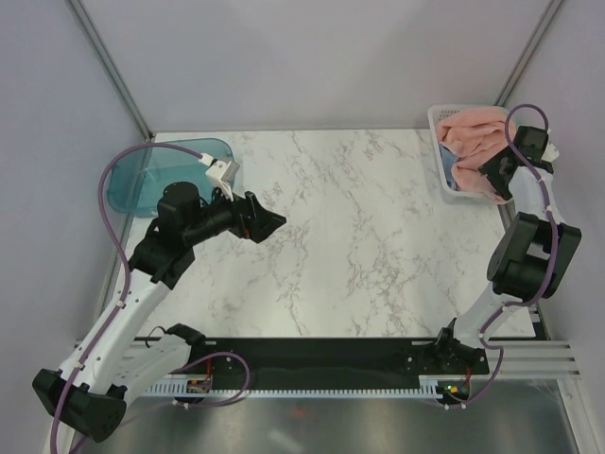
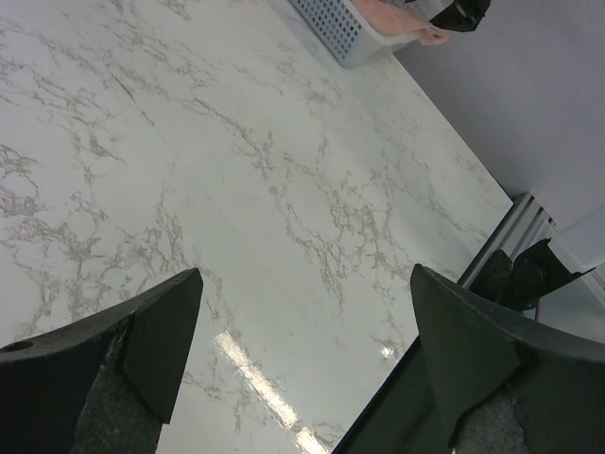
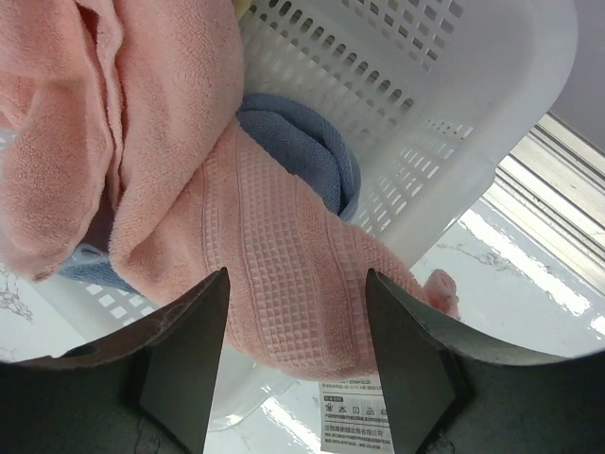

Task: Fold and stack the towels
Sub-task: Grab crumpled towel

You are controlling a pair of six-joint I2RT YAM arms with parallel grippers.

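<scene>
Over basket point(image 3: 492, 142), right end effector point(image 3: 296, 288) astride salmon towel point(image 3: 161, 113) draped lengthwise across rim, grip unclear

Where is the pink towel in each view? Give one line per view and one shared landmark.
Top external: towel heaped in the basket, upper right.
Left wrist: towel a pink sliver at the top edge, over the basket rim.
Right wrist: towel fills the centre, spilling over the basket.
Shared landmark: the white basket.
</scene>
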